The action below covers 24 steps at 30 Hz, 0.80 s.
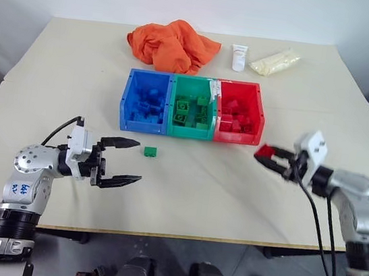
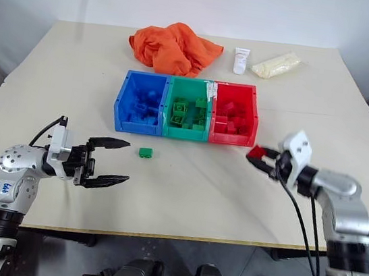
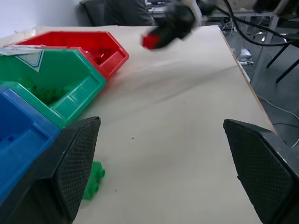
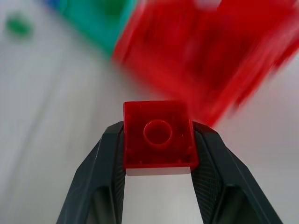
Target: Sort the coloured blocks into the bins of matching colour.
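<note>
My right gripper (image 1: 268,157) is shut on a red block (image 4: 159,140), held above the table just in front of the red bin's (image 1: 258,114) right corner. A green block (image 1: 150,151) lies on the table in front of the blue bin (image 1: 125,99) and the green bin (image 1: 174,96). All three joined bins hold several blocks of their own colour. My left gripper (image 1: 125,161) stands wide open at the front left, pointing towards the green block, which lies a little beyond its upper finger.
An orange cloth (image 1: 172,42), a white tube (image 1: 238,57) and a pale yellow bag (image 1: 274,61) lie behind the bins near the far edge. The table's front edge runs just under both arms.
</note>
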Tool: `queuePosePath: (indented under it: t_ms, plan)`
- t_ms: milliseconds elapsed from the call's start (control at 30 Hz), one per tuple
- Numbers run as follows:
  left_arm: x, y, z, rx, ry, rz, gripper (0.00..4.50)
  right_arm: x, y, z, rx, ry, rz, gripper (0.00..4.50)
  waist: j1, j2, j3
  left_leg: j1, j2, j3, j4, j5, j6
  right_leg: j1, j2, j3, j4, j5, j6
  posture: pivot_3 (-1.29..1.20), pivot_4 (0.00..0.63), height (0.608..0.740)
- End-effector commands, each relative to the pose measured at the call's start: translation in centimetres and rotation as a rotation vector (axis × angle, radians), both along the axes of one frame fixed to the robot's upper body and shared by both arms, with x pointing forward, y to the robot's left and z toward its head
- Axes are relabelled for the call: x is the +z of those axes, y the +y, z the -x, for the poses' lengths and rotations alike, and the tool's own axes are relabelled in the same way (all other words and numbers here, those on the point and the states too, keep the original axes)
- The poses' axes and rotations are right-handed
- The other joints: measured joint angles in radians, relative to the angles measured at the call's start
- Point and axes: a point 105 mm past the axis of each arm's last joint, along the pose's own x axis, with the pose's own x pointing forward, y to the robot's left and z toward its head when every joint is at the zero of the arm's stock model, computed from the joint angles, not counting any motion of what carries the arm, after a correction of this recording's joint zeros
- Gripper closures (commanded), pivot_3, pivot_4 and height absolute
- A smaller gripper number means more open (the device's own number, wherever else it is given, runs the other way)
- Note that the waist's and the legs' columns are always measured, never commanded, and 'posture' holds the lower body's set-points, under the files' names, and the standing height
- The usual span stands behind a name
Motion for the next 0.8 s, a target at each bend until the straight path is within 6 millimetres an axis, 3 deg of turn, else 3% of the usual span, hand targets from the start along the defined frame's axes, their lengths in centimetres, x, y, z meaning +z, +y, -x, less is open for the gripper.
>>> queuePosePath:
  t_ms: [33, 267, 367, 567, 800]
  plan:
    - [1.2, 0.8, -0.6, 0.058, -0.045, 0.019, 0.0, 2.5, 0.9, -3.0, -0.033, -0.09, -0.02, 3.01, -0.004, 0.0, 0.0, 0.0, 0.0, 0.0, 0.0, 0.0, 0.0, 0.0, 0.0, 0.0, 0.0, 0.0, 0.0, 0.0, 0.15, 0.74]
    - [1.9, 1.0, -1.4, 0.103, -0.078, 0.052, 0.0, 4.2, 3.0, -7.5, -0.065, -0.127, -0.037, 3.01, -0.015, 0.0, 0.0, -0.001, -0.002, -0.003, -0.001, 0.0, 0.0, 0.0, -0.002, -0.004, 0.001, 0.0, 0.0, 0.0, 0.15, 0.74]
    - [2.4, 0.9, -1.7, 0.109, -0.1, 0.067, 0.0, 4.2, 3.5, -9.3, -0.136, -0.102, -0.036, 2.0, -0.023, 0.0, 0.0, -0.001, -0.002, -0.003, -0.002, 0.0, 0.0, 0.0, -0.002, -0.006, 0.001, 0.0, 0.0, 0.0, 0.15, 0.74]
    - [2.6, 1.0, -2.1, 0.117, -0.114, 0.065, 0.0, 6.0, 4.4, -9.3, -0.085, -0.186, -0.036, 0.03, -0.024, 0.0, 0.0, -0.001, -0.001, -0.004, -0.002, 0.0, 0.0, 0.0, -0.002, -0.007, 0.002, 0.0, 0.0, 0.0, 0.15, 0.74]
    - [2.5, 1.0, -2.5, 0.119, -0.113, 0.068, 0.0, 5.5, 4.7, -7.1, 0.099, -0.192, 0.012, 0.03, -0.024, 0.0, 0.0, -0.001, -0.001, -0.004, -0.001, 0.0, 0.0, 0.0, -0.002, -0.007, 0.002, 0.0, 0.0, 0.0, 0.15, 0.74]
